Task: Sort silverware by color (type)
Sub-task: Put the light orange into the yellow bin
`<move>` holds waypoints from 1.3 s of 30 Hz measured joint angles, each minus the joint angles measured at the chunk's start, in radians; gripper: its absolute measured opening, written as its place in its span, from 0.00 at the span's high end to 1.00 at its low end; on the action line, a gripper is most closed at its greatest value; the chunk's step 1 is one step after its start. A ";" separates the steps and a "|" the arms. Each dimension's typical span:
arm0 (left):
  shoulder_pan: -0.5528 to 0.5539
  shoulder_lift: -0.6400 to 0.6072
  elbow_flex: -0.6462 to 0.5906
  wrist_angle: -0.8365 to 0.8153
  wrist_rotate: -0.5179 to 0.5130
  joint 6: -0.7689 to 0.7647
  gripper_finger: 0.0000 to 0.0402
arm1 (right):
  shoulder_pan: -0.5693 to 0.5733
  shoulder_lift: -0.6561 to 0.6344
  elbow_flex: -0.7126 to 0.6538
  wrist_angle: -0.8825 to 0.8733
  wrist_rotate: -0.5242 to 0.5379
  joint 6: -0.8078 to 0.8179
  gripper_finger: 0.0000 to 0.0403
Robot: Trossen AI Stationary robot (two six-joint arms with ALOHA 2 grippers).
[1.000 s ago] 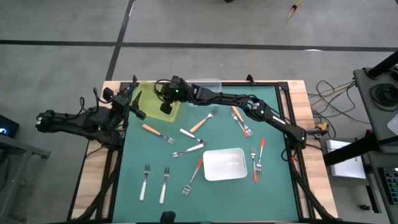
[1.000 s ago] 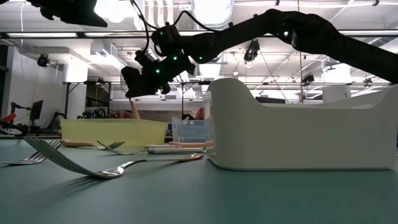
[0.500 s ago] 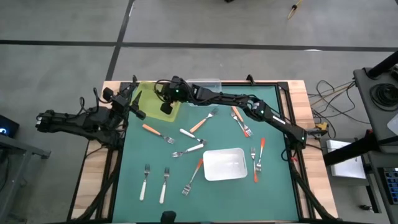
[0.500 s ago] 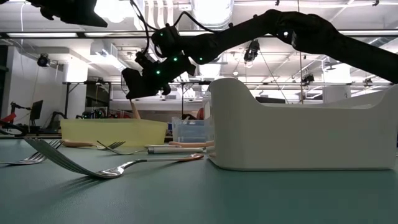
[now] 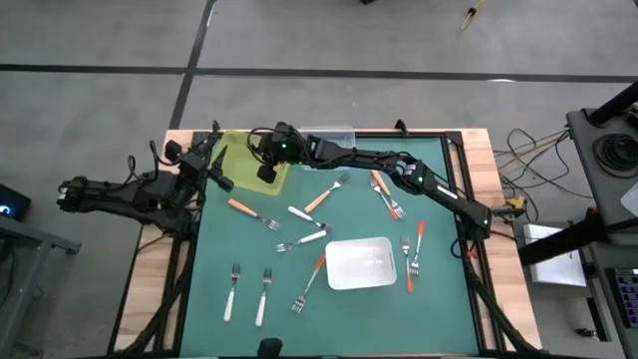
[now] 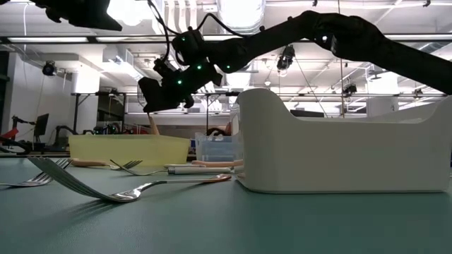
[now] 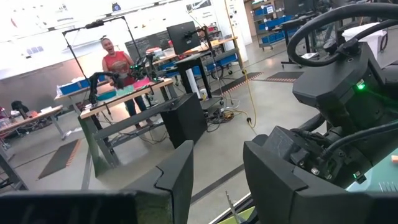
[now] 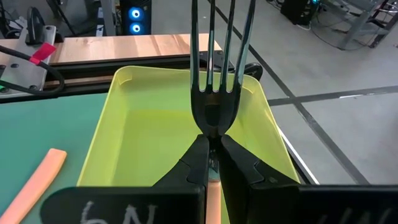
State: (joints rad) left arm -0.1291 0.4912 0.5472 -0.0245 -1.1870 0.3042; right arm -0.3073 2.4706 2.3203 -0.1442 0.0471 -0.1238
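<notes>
Over the yellow tray (image 5: 242, 160) at the green table's (image 5: 439, 179) far left corner: right gripper (image 5: 267, 172), fingers pinched tight on the neck of a fork (image 8: 216, 74), silver tines pointing away past the fingertips, a light orange handle just visible below them. Held above the tray, clear of its floor. Parked high by the yellow tray's left edge: left gripper (image 5: 213, 167), fingers roughly half apart and gripping nothing, aimed into the room, where a person in a red top stands at a workbench. Scattered across the mat: the remaining forks. Two white-handled forks (image 5: 247, 292) near the front left; an orange-handled one (image 5: 251, 212) and a white-handled one (image 5: 302, 239) mid-table; more right of the white tray (image 5: 360, 263), which sits front centre. At the far edge, just right of the yellow tray: a clear bin (image 5: 329, 135).
</notes>
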 joint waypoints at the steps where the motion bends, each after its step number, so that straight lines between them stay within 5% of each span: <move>1: 0.000 0.000 0.000 0.000 0.000 0.000 0.69 | 0.000 0.000 0.000 0.000 0.000 0.000 0.97; 27: 0.000 0.000 0.000 0.000 0.000 0.000 0.69 | 0.000 0.000 0.000 0.007 0.002 0.002 0.97; 39: 0.000 0.000 0.000 0.000 0.000 0.001 0.69 | 0.002 0.000 0.000 0.016 0.004 0.011 0.79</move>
State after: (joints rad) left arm -0.1291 0.4915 0.5472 -0.0246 -1.1870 0.3047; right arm -0.3058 2.4702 2.3203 -0.1280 0.0509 -0.1131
